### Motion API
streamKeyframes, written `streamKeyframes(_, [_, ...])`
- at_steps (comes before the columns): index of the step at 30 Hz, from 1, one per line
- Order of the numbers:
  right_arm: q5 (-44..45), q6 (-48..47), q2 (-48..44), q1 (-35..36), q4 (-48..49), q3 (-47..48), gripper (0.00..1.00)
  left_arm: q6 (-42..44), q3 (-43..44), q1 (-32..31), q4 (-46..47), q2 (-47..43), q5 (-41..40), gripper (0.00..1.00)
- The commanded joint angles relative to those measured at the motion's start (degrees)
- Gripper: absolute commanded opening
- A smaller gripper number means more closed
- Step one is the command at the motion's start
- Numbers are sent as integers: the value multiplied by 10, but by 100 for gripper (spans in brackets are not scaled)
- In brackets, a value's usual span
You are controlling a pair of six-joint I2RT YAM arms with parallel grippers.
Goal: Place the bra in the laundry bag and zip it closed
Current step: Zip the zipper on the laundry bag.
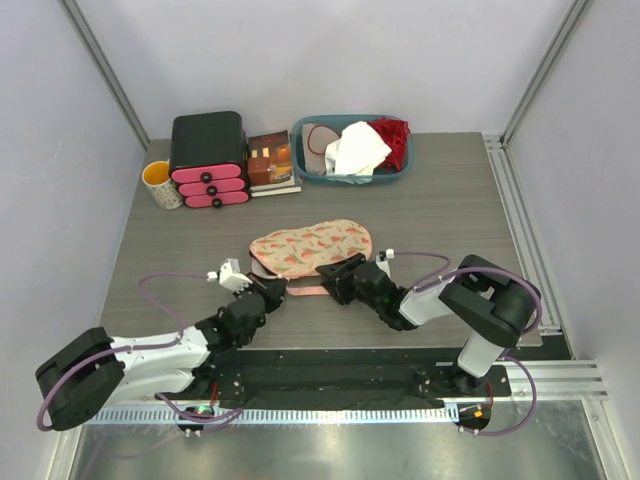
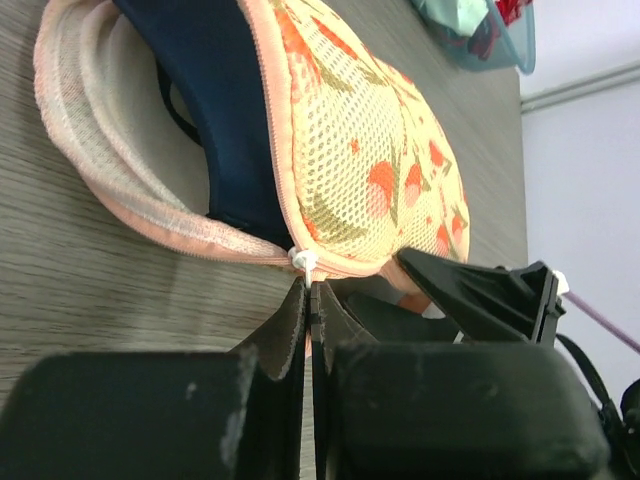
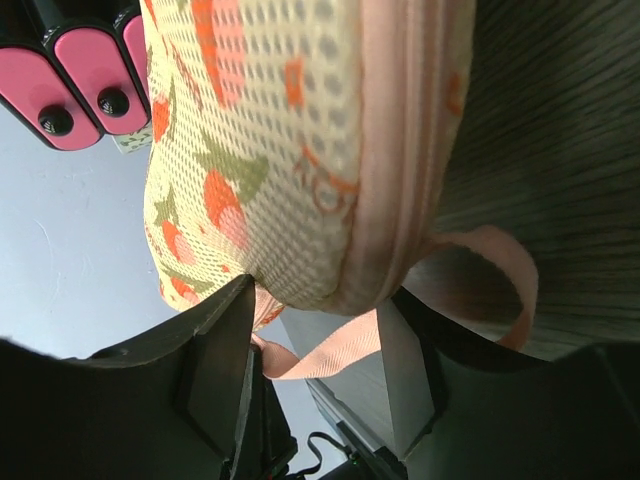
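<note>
Looking over the table: the left gripper sits at the 7 o'clock corner of the laundry bag, jaws pressed together on the white zipper pull. That end gapes open, and the bra is tucked inside between the two shells. Over at 5 o'clock, the right gripper has its jaws open around the bag's pink-trimmed edge, right by the hanging loop.
</note>
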Motion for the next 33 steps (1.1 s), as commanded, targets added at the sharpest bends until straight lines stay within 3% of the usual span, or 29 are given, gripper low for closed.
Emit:
streamKeyframes(1, [5,-12,6,-3,41,8,60,47,31,2,-3,14,50,0])
streamKeyframes(9, [5,-12,16,-9,48,21,62,72,47,3,87,105,131,0])
streamKeyframes(15, [-8,11,34,-22,86,7,45,79,37,2,119,117,146,0])
streamKeyframes(18, [-14,27,35,-22,97,9,26,79,33,3,119,115,132,1])
streamKeyframes(21, [-20,35,33,-24,96,10,22,77,27,3,120,101,123,15])
streamKeyframes(22, [-22,37,33,-23,94,9,22,75,24,2,123,99,121,24])
streamKeyframes(26, [-27,48,30,-23,103,3,21,60,23,2,88,65,92,38])
streamKeyframes(33, [-33,49,23,-23,99,7,19,54,32,4,55,52,64,43])
